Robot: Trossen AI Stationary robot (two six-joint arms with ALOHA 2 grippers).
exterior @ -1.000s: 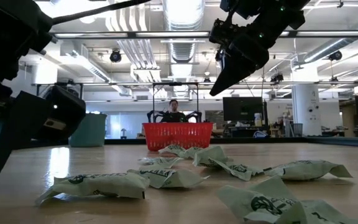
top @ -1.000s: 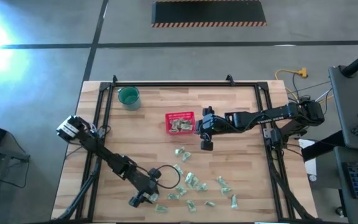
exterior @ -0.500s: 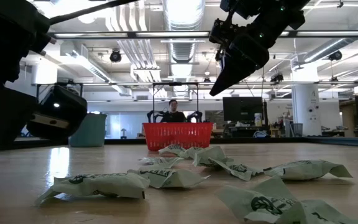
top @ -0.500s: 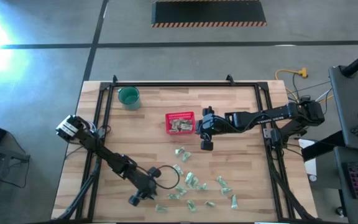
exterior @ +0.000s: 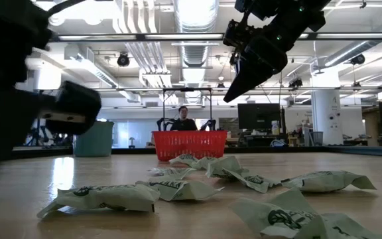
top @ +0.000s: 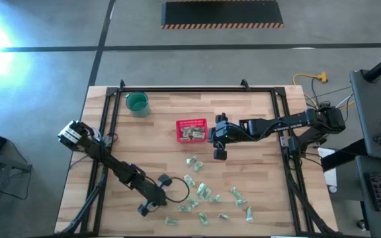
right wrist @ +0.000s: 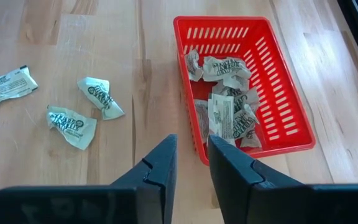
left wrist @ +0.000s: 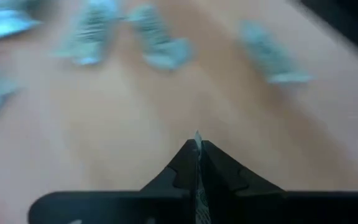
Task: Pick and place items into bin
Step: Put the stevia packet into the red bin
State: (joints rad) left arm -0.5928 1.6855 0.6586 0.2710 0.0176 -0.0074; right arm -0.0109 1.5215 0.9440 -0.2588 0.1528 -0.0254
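Left jaws: pressed together on a thin sliver of pale wrapper; left gripper [left wrist: 196, 149] low over the tabletop [top: 157, 139] near its front edge.
Right jaws: slightly parted, nothing between them; right gripper [right wrist: 191, 165] hangs just beside the red basket [right wrist: 278, 81].
Red basket: mid-tabletop, several packets [right wrist: 229, 112] inside.
Loose packets [top: 204, 195]: scattered in front of the basket.
Teal cup [top: 137, 102]: far left corner.

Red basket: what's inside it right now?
The red basket holds a pile of crinkly wrapped packets. Any packets buried under the pile, and the basket floor beneath it, are covered.
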